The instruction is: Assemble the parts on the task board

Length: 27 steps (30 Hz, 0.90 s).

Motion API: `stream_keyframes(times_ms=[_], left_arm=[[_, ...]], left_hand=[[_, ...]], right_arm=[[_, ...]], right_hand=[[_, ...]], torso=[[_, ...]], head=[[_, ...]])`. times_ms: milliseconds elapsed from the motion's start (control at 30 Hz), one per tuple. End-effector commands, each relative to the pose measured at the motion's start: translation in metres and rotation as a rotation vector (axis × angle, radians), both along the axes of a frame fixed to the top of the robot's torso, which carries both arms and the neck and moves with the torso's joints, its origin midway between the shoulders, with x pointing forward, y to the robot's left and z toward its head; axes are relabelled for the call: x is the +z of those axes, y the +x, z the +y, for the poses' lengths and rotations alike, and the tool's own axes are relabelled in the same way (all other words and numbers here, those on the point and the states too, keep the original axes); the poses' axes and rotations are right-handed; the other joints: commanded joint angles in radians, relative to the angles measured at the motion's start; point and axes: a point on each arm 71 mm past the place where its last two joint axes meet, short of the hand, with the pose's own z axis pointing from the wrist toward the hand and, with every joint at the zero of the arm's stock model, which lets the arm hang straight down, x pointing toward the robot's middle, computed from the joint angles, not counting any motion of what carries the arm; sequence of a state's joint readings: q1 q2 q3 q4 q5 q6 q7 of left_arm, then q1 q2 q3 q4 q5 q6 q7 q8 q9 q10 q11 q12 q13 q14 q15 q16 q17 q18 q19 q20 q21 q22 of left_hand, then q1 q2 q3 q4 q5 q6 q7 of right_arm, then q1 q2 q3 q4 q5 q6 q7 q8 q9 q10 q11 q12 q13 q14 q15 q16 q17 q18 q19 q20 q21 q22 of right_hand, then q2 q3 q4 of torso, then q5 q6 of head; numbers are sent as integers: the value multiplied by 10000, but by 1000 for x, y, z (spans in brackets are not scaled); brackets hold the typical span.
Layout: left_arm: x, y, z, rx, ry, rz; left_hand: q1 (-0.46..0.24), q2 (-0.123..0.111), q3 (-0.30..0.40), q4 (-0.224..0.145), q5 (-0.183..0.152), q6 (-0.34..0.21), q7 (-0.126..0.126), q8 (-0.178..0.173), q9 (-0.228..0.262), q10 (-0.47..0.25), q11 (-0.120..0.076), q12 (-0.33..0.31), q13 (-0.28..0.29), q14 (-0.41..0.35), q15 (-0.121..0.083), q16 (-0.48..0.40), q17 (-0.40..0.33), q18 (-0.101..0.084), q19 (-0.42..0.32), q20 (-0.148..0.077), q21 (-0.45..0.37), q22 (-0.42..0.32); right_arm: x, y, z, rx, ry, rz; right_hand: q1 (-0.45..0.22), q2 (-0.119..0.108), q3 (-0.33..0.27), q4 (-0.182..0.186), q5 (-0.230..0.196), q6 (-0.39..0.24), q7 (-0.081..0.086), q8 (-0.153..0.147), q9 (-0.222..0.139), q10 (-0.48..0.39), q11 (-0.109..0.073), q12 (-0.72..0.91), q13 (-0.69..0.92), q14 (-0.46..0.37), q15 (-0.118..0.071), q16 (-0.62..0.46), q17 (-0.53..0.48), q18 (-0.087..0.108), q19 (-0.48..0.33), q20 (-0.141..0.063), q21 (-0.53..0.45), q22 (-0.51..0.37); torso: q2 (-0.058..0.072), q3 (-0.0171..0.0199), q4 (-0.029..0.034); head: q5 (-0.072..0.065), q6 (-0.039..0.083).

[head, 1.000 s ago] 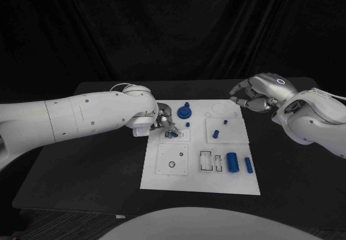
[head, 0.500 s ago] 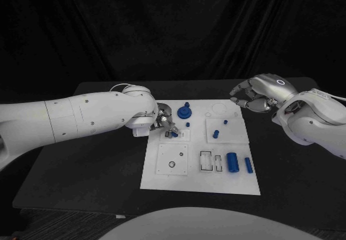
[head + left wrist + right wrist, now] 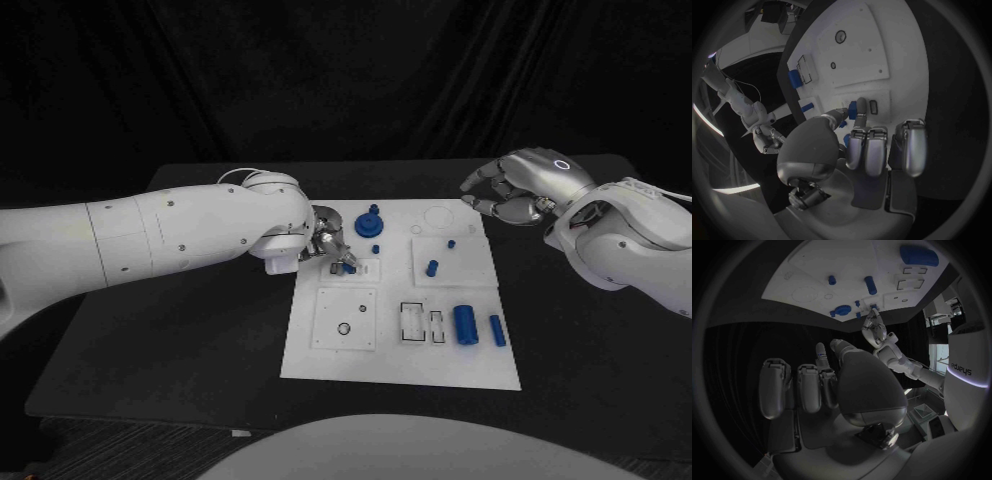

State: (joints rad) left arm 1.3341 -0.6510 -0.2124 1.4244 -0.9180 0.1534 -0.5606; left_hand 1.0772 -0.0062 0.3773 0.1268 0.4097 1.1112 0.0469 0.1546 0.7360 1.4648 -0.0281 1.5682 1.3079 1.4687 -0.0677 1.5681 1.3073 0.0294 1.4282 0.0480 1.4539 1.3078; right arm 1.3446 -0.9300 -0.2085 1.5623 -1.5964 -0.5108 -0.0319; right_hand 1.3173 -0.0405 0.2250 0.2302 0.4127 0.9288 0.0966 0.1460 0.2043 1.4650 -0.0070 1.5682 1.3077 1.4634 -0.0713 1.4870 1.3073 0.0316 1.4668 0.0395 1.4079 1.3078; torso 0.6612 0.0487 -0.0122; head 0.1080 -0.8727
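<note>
The white task board (image 3: 433,368) lies in the middle of the black table. My left hand (image 3: 326,249) is over its left side and pinches a small blue part (image 3: 348,268) between thumb and finger, low over a small white block. That pinched blue part (image 3: 852,110) sits beside a dark slot (image 3: 873,106) in the left wrist view. A blue gear-like part (image 3: 371,222) and small blue pegs (image 3: 431,267) stand on the board. My right hand (image 3: 505,190) hovers above the board's far right corner, fingers (image 3: 807,385) curled in, with nothing visible in them.
A large blue cylinder (image 3: 464,323) and a thinner one (image 3: 498,330) lie on the board's right side, next to rectangular slots (image 3: 414,320). A square plate with a round hole (image 3: 345,328) takes up the near left of the board. Bare black table (image 3: 188,340) surrounds the board.
</note>
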Motion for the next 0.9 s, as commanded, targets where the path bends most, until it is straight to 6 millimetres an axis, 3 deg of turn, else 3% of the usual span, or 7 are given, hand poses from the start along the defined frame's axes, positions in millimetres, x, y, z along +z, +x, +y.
stream_keyframes(times_ms=[33,900], left_arm=[[0,0,-2,-32,-213,-103],[-1,2,-2,-131,-195,-39]], left_hand=[[17,56,60,-12,-7,-47,-39,-51,11,1060,27,26,2629,1021,-4,27,2634,176,-66,-29,-59,1348],[-23,77,109,-9,-26,-138,-1,-121,7,1060,56,26,2629,1021,13,27,2634,192,-119,-17,-112,1307]], right_arm=[[-1,0,-1,-157,-24,52],[-2,0,-1,-162,-83,151]], right_hand=[[102,4,51,-26,49,75,3,-33,14,1058,64,26,2631,721,50,-45,746,96,290,50,-64,2082],[97,-5,60,-26,69,64,5,-49,12,1058,64,26,2631,717,50,-56,722,101,282,49,-84,2076]], torso=[[7,1,-1],[12,2,-7]], head=[[6,1],[61,1]])
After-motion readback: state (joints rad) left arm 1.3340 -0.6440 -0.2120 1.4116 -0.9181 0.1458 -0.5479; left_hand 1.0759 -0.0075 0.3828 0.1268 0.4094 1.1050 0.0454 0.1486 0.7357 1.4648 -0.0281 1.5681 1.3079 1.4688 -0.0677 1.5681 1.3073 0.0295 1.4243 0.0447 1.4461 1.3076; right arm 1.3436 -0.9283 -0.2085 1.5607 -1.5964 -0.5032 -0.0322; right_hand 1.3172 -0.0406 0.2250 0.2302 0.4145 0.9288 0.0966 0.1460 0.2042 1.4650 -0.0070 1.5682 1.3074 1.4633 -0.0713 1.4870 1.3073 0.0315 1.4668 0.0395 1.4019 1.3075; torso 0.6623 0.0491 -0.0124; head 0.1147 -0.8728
